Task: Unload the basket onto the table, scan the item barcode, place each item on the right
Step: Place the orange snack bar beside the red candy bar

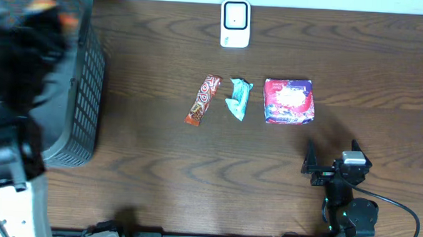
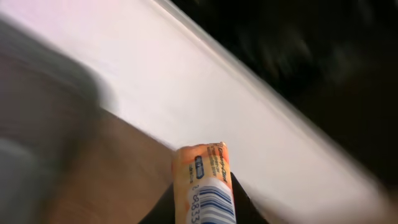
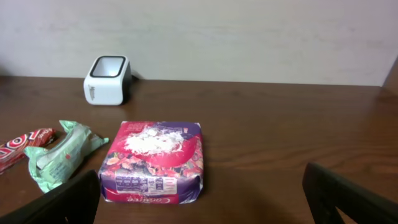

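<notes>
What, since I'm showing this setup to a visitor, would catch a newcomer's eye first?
An orange barcoded snack packet, gripped by the left gripper, dominates the left wrist view. Mid-table, a red candy bar, a crumpled teal packet and a purple-red box lie in a row, with a white scanner at the far edge.

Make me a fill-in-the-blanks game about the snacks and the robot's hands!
1. The packet lies between the red bar and the purple ___.
2. The left hand grips an orange pack with a ___ printed on it.
3. The right hand holds nothing; it is ___.
4. In the overhead view, the basket sits at the ___ side.

Missing words: box; barcode; open; left.
</notes>
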